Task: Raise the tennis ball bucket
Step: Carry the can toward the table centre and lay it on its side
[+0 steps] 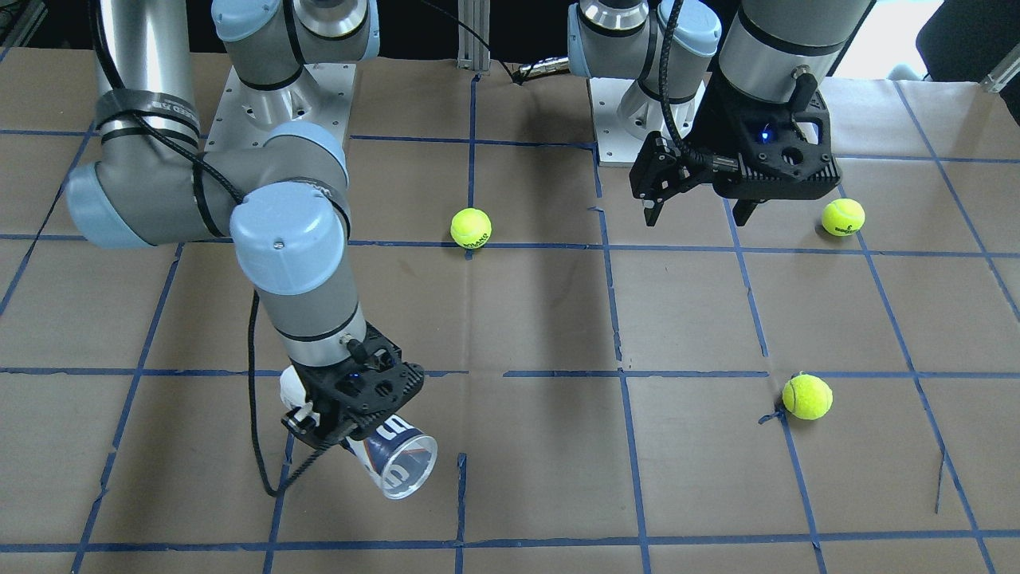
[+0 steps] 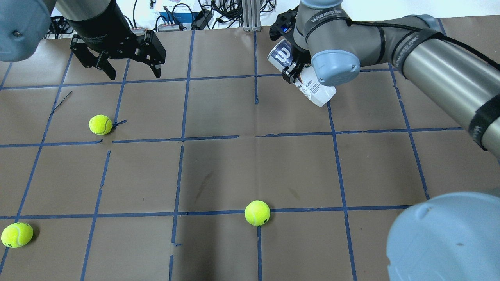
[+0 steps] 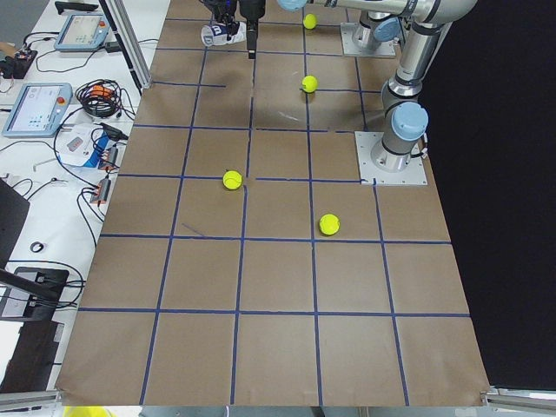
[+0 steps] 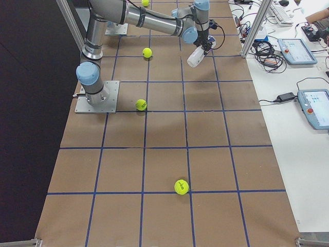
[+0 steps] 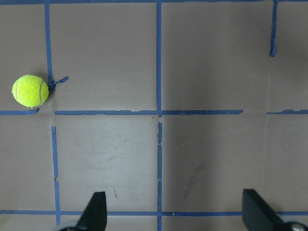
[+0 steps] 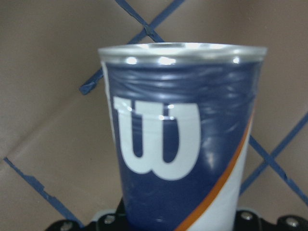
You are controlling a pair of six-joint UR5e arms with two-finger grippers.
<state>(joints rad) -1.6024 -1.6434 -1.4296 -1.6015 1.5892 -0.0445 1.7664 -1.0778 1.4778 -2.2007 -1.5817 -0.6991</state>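
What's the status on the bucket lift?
Right jaws shut on bucket, tilted, off the table. Left jaws open, empty. Loose balls, none in the way.

Your right arm is stretched far out, with the wrist bent downward. Its end effector (image 1: pixel 331 414) is clamped across the tennis ball bucket (image 1: pixel 402 466), which sits tilted between the fingers. Your left arm is held close to its base. Its end effector (image 2: pixel 133 71) points down, fingers spread wide apart.
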